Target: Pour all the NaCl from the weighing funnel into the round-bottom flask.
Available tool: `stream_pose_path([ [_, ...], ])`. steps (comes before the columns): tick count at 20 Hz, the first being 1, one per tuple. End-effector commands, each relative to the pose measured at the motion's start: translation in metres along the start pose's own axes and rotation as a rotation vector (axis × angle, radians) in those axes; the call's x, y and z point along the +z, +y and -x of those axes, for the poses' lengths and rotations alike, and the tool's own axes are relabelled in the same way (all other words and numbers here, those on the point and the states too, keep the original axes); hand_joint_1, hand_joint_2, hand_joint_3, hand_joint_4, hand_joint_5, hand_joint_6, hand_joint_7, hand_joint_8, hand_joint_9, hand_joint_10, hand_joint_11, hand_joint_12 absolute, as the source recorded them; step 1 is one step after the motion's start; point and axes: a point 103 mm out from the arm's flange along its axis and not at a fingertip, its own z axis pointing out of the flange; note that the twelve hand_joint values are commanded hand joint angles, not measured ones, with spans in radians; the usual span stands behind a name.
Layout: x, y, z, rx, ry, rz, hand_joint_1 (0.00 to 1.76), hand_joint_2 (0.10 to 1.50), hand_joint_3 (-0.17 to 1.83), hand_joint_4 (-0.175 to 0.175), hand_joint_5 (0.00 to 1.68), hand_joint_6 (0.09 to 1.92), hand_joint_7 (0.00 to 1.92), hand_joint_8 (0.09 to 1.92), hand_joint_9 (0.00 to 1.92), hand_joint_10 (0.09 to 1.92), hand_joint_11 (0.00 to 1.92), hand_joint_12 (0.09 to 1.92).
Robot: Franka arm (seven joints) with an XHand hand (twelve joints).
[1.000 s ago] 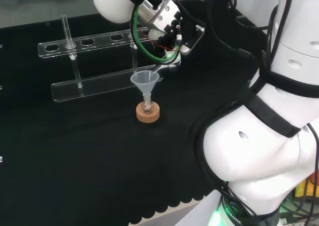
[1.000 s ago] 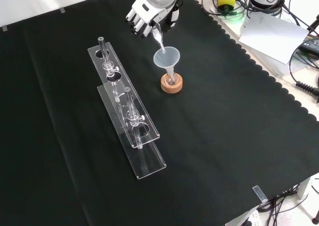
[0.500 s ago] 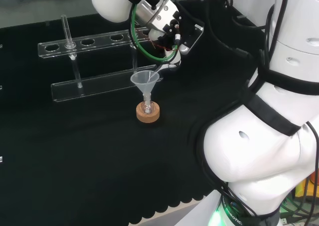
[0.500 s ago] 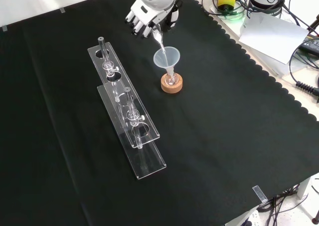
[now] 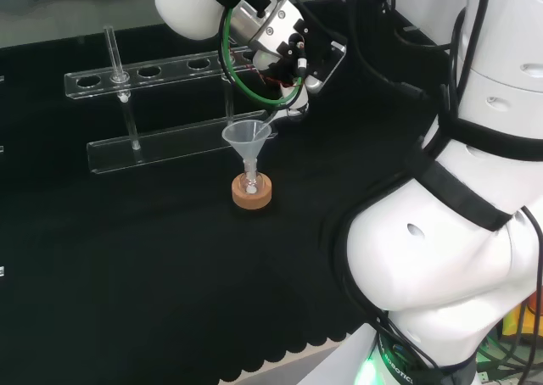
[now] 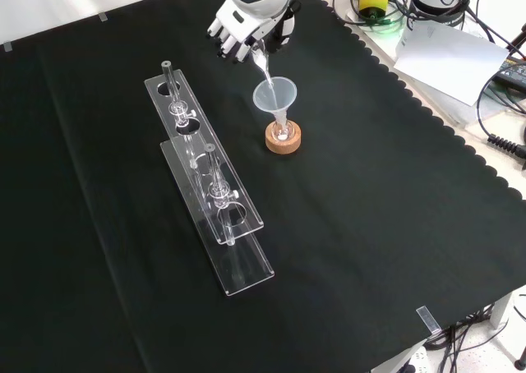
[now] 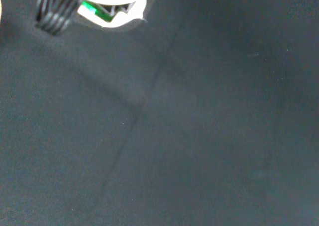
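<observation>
Standing at the left of the front view, a clear two-tier rack holds glass tubes on the black-clothed surface. To its right, the small round-bottom flask sits in a cork ring, a clear funnel resting in its neck. Just above that, the hand has its fingers curled round the weighing funnel, tilted down with its thin spout over the funnel's mouth.
</observation>
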Motion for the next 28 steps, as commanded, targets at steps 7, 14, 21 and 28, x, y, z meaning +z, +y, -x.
stream_pose_path([
  [7, -0.0021, 0.0, -0.0001, -0.003, 0.003, -0.02, 1.09, 0.68, 0.7, 0.175, 1.16, 0.88, 0.47, 0.63, 0.76, 0.53, 0.39, 1.3],
  [14, -0.0007, -0.0004, 0.0007, -0.009, 0.007, -0.03, 1.09, 0.68, 0.7, 0.175, 1.16, 0.88, 0.47, 0.63, 0.76, 0.53, 0.39, 1.3],
  [21, -0.0041, 0.0015, -0.0004, -0.013, -0.002, -0.054, 1.09, 0.68, 0.7, 0.175, 1.16, 0.88, 0.47, 0.63, 0.76, 0.53, 0.39, 1.3],
  [28, -0.0068, 0.0023, -0.0008, -0.007, -0.013, -0.056, 1.09, 0.68, 0.7, 0.175, 1.16, 0.89, 0.47, 0.63, 0.76, 0.53, 0.39, 1.3],
])
